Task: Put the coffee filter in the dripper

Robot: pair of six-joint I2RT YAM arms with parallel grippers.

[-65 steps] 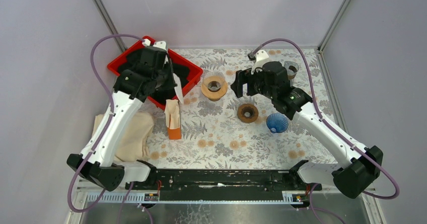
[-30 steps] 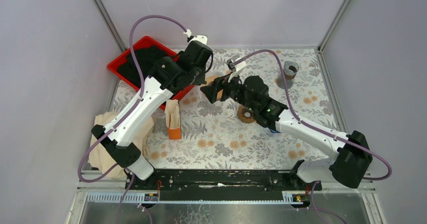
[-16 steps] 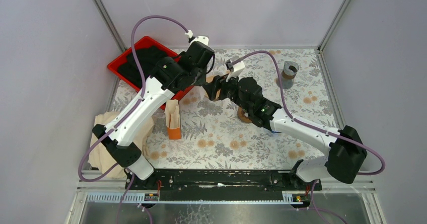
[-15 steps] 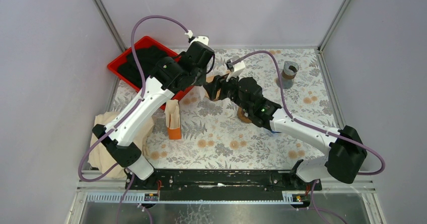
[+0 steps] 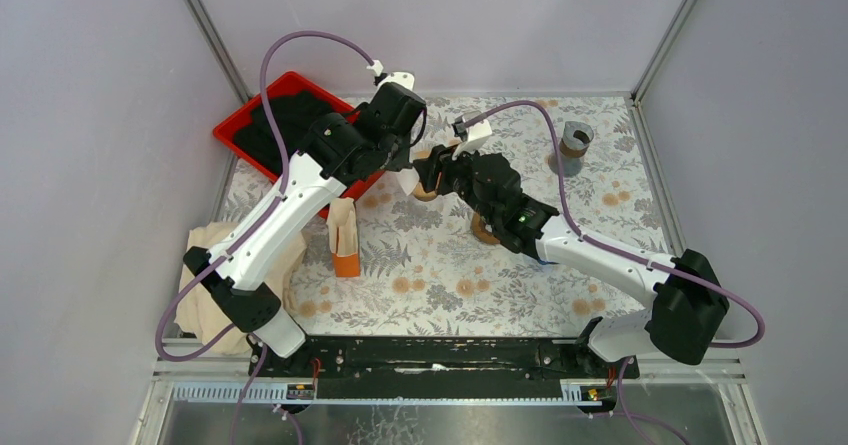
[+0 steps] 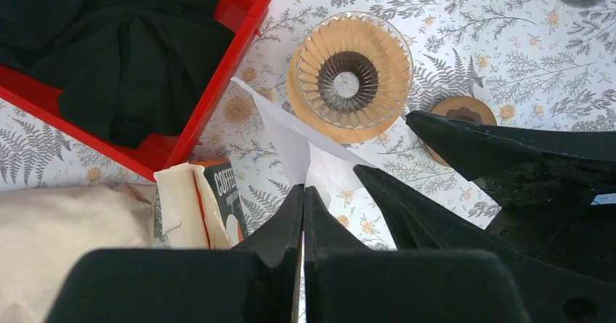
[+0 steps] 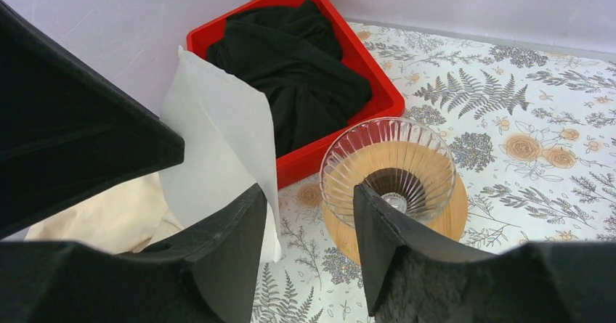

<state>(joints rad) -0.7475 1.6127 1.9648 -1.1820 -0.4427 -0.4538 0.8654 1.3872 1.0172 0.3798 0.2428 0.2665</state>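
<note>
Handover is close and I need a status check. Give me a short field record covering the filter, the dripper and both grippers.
dripper: ribbed clear glass dripper on a wooden base, upright, empty
filter: white paper coffee filter, held beside the dripper, not in it
left gripper: shut on the filter
right gripper: open, one finger next to the filter's edge; contact unclear
nearby: red plastic tray holding black cloth
</note>
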